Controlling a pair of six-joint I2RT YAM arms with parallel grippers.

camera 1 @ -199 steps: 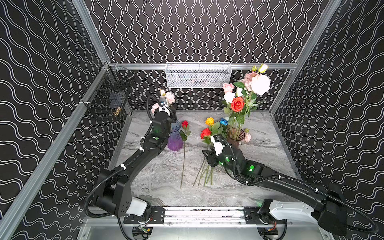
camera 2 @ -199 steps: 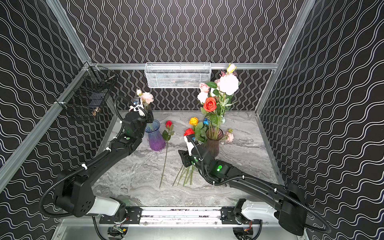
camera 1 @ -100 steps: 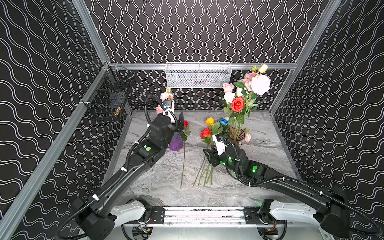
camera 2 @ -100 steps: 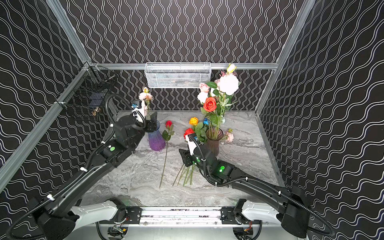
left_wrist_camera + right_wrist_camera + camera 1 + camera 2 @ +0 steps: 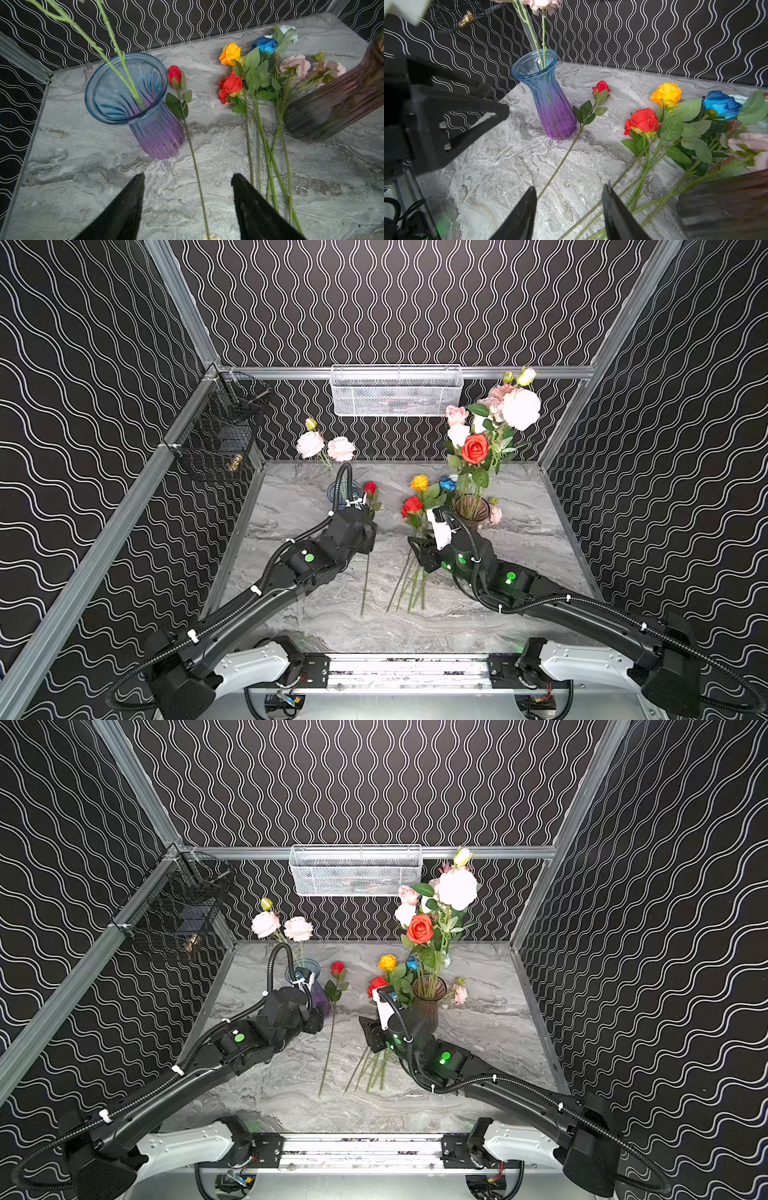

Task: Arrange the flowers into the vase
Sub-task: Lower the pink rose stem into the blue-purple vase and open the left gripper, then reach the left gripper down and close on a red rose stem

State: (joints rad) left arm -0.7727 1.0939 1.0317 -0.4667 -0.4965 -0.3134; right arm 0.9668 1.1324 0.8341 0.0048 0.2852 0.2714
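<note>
You have two ribbed glass vases: one blue-to-purple vase (image 5: 153,128), one dark smoky vase (image 5: 336,104). Lying flat you count two red roses (image 5: 174,73) (image 5: 230,86), one orange-yellow rose (image 5: 230,53), one blue rose (image 5: 267,44).

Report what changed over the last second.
The left gripper pulled back from the mouth of the blue-purple vase toward the front edge and now hovers open and empty above the stem of the single red rose. The pink spray stands in that vase. Unchanged: the right gripper, open over the stems of the loose flowers; the bouquet in the dark vase.
</note>
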